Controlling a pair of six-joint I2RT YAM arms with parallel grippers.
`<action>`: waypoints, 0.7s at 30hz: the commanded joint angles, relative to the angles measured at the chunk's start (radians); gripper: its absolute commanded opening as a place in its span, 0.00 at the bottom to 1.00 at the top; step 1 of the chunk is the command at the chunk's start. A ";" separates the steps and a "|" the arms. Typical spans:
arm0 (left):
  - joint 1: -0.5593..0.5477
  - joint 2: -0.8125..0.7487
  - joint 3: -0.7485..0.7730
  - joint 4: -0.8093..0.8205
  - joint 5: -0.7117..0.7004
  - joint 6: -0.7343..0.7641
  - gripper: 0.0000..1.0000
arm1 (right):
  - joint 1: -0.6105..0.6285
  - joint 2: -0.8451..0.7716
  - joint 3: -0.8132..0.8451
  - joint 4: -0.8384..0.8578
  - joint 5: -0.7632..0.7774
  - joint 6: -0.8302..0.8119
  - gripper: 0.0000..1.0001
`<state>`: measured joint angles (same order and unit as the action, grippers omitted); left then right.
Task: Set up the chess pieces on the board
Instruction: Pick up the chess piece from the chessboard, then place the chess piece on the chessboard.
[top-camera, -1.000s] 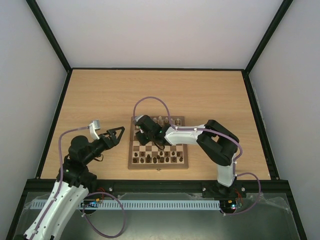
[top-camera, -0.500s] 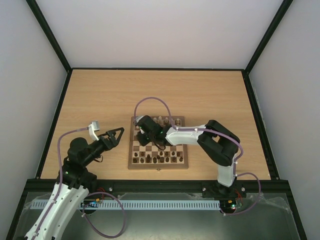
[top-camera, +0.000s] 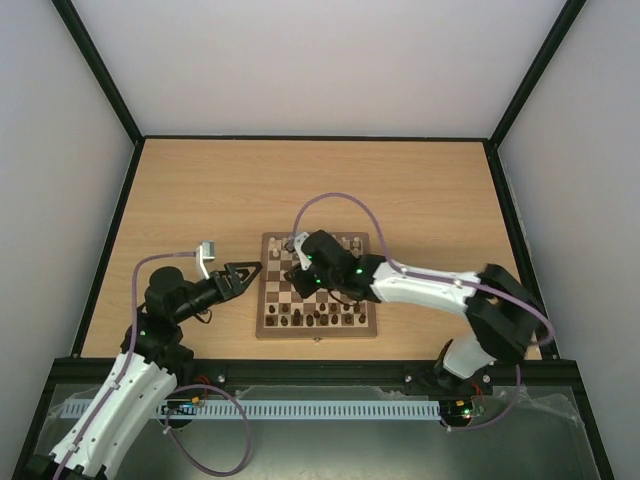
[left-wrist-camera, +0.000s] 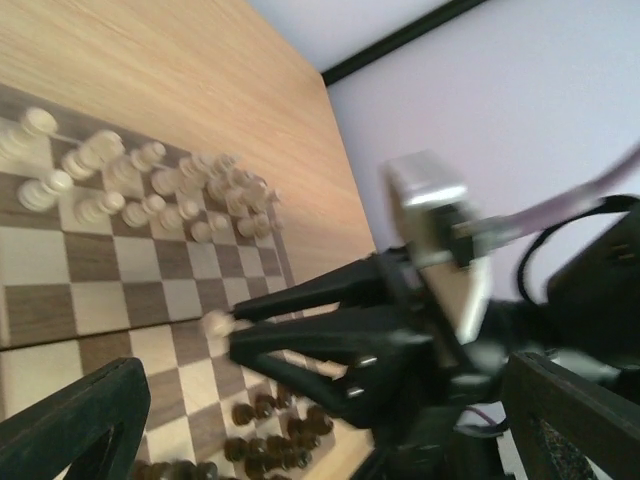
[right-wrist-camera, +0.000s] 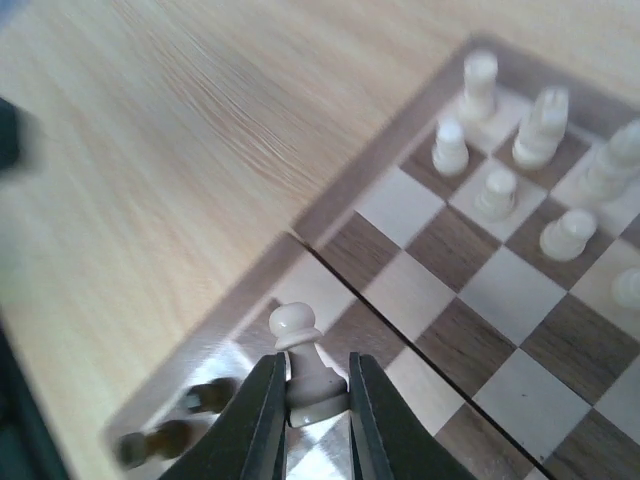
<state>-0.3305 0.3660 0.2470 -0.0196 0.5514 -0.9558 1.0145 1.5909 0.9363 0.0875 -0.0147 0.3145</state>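
The board (top-camera: 317, 333) lies mid-table, with cream chess pieces (top-camera: 335, 243) along its far rows and dark pieces (top-camera: 320, 318) along its near rows. My right gripper (right-wrist-camera: 310, 400) is shut on the base of a cream pawn (right-wrist-camera: 303, 350), held tipped over above the board's left part (right-wrist-camera: 500, 290). In the left wrist view that same pawn (left-wrist-camera: 215, 322) shows at the tips of the right arm's black fingers. My left gripper (top-camera: 246, 273) hovers open just off the board's left edge, with nothing between its fingers (left-wrist-camera: 70, 420).
More cream pieces (right-wrist-camera: 520, 150) stand in two rows past the held pawn. Dark pieces (right-wrist-camera: 170, 435) are blurred at the lower left of the right wrist view. Bare tabletop (top-camera: 200, 190) surrounds the board, and black frame rails (top-camera: 100, 250) edge the table.
My right gripper has shut on the cream pawn, and its arm has swung so the elbow sits further right. My left gripper has moved right, closer to the board's left edge.
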 joint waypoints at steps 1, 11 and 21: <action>0.003 0.026 0.032 0.071 0.127 -0.044 0.99 | 0.006 -0.191 -0.047 -0.049 -0.043 0.015 0.12; -0.034 0.065 0.052 0.234 0.303 -0.225 0.94 | 0.006 -0.431 -0.093 -0.099 -0.237 -0.012 0.14; -0.299 0.245 0.042 0.370 0.256 -0.260 0.93 | 0.006 -0.427 -0.100 -0.085 -0.293 -0.022 0.14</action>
<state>-0.5583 0.5659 0.2832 0.2768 0.8139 -1.2053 1.0149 1.1667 0.8455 0.0181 -0.2604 0.3099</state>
